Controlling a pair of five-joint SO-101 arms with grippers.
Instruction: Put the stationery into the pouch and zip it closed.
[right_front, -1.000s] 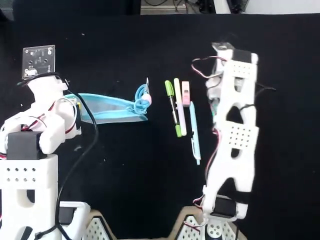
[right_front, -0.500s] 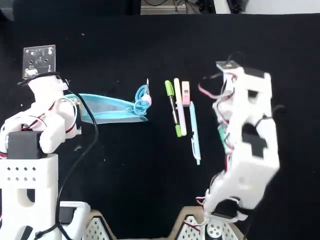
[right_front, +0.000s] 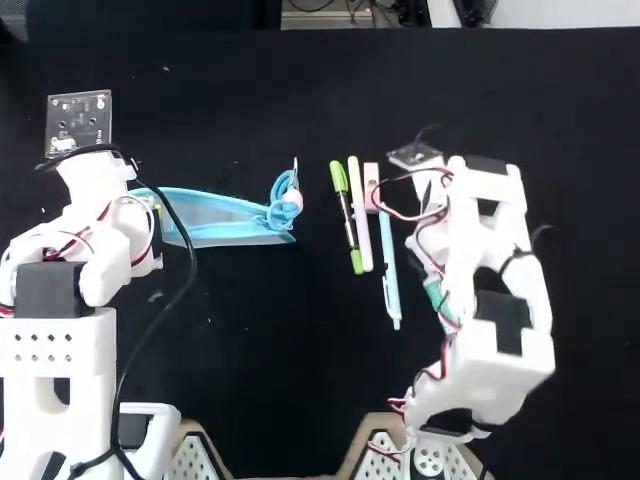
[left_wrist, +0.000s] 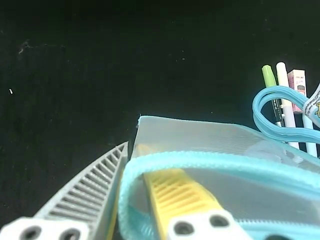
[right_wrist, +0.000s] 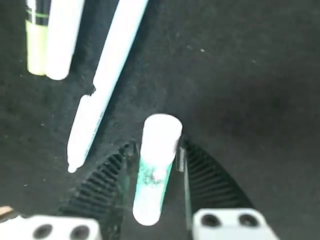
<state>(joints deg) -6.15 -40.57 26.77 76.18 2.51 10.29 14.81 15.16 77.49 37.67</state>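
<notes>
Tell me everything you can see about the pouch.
The pouch is a slim, see-through plastic case with light blue zipper trim and a blue cord loop at one end. It lies on the black table, mouth open at the other end, where the left end effector pinches one wall, yellow finger inside.

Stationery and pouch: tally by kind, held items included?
Green highlighter: 1
White marker: 1
Light blue pen: 1
Pink eraser-like block: 1
White-and-green stick, in the right gripper: 1
Pouch: 1
Total: 6
</notes>
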